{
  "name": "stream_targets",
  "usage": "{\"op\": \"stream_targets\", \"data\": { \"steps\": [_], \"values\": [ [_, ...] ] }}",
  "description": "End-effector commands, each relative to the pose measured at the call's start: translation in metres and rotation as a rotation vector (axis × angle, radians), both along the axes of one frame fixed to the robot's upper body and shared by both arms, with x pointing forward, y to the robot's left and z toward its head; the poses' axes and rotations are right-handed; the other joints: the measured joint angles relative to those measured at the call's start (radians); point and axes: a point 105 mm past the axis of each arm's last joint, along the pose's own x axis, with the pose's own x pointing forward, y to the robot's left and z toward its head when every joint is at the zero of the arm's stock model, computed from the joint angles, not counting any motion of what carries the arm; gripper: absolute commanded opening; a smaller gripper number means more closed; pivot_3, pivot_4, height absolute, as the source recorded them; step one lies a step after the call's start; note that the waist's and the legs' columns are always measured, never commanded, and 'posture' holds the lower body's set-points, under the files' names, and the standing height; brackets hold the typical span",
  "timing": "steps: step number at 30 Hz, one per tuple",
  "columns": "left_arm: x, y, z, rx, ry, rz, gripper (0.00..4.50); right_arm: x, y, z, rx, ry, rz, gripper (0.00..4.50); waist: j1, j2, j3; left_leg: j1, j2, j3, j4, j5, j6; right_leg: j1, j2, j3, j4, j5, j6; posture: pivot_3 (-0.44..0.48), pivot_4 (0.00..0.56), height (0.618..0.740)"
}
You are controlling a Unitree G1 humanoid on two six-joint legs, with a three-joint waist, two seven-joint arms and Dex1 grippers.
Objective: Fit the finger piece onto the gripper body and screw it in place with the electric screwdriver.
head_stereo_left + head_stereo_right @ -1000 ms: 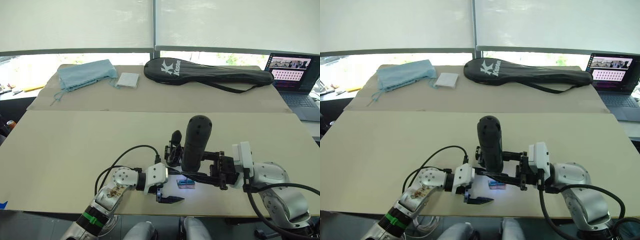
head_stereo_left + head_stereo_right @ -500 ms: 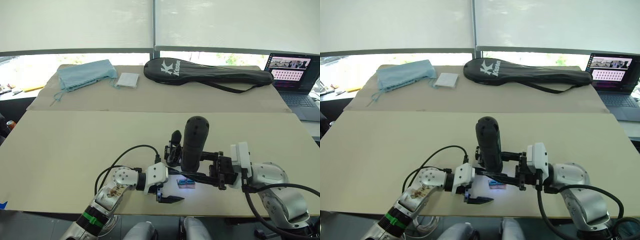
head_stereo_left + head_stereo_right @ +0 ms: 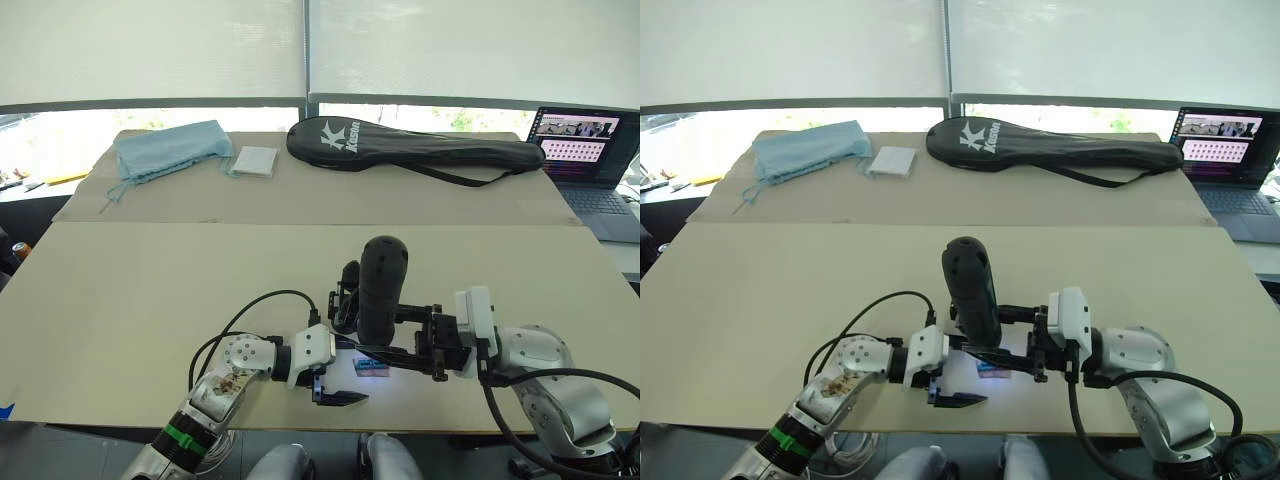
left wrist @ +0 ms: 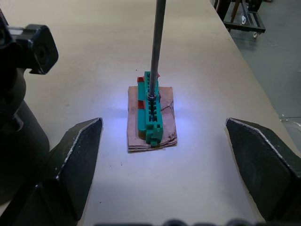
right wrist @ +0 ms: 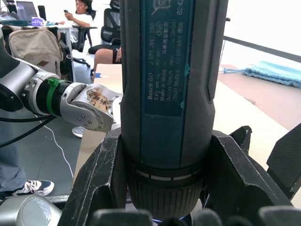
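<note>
The electric screwdriver [image 3: 381, 290] stands upright near the table's front edge, with my right gripper [image 3: 392, 345] shut around its lower body [image 5: 171, 94]. Its thin bit [image 4: 157, 47] comes down onto a tiny green-and-brown box [image 4: 150, 112], lit by the tool's light. My left gripper [image 4: 162, 188] is open, and its two fingers [image 4: 77, 155] stand wide on either side of that box. The gripper body [image 3: 347, 292], black with a pointed finger sticking up, sits just behind the screwdriver and close to my left gripper. The finger piece is standing on the gripper body.
A long black racket bag [image 3: 420, 150], a blue cloth [image 3: 170, 148] and a white pad [image 3: 256, 160] lie on the far table. A laptop [image 3: 590, 150] stands at the far right. A black cable [image 3: 250, 310] loops by my left arm. People sit in the background [image 5: 82, 14].
My right gripper has shifted slightly left with the screwdriver, whose top now leans a little further left. The left gripper and the box have not moved.
</note>
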Motion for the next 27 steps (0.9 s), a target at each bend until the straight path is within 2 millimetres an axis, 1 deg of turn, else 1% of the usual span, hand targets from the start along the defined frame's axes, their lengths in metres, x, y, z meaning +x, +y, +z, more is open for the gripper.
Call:
{"op": "stream_targets", "data": {
  "steps": [1, 7, 19, 23, 27],
  "values": [
    [-0.007, 0.001, -0.013, 0.024, 0.055, 0.001, 4.43, -0.003, 0.000, 0.001, -0.012, -0.030, 0.003, 1.90, 0.000, 0.000, 0.000, 0.000, 0.000, 0.000, 0.000, 0.000, 0.000, 0.000, 0.000, 0.000, 0.000, 0.000, 0.000, 0.000, 0.150, 0.740],
    [-0.006, 0.002, -0.013, 0.021, 0.058, 0.007, 4.43, -0.004, -0.001, 0.001, -0.012, -0.030, 0.005, 1.90, -0.001, 0.000, 0.000, 0.000, 0.000, 0.000, 0.000, 0.000, 0.000, 0.000, 0.000, 0.000, 0.000, 0.000, 0.000, 0.000, 0.150, 0.740],
    [-0.007, 0.006, -0.009, -0.004, 0.062, 0.003, 4.43, -0.005, -0.001, 0.020, 0.063, -0.074, 0.030, 1.90, -0.003, 0.000, 0.000, 0.000, 0.000, 0.000, 0.000, 0.000, 0.000, -0.001, 0.000, 0.000, 0.000, 0.000, 0.000, 0.000, 0.150, 0.740],
    [-0.011, 0.011, -0.007, -0.014, 0.078, -0.021, 4.43, -0.007, -0.001, 0.024, 0.072, -0.070, 0.046, 1.90, -0.006, 0.000, 0.000, 0.000, 0.000, 0.000, 0.000, 0.000, 0.000, -0.001, 0.000, 0.000, 0.000, 0.000, 0.000, 0.000, 0.150, 0.740],
    [-0.008, 0.019, -0.003, -0.026, 0.073, -0.012, 4.43, -0.008, -0.001, 0.027, 0.074, -0.078, 0.049, 1.90, -0.010, 0.000, 0.000, 0.000, 0.001, 0.000, 0.000, 0.000, 0.000, -0.001, 0.001, 0.000, 0.000, 0.000, 0.000, 0.000, 0.150, 0.740]
  ]
}}
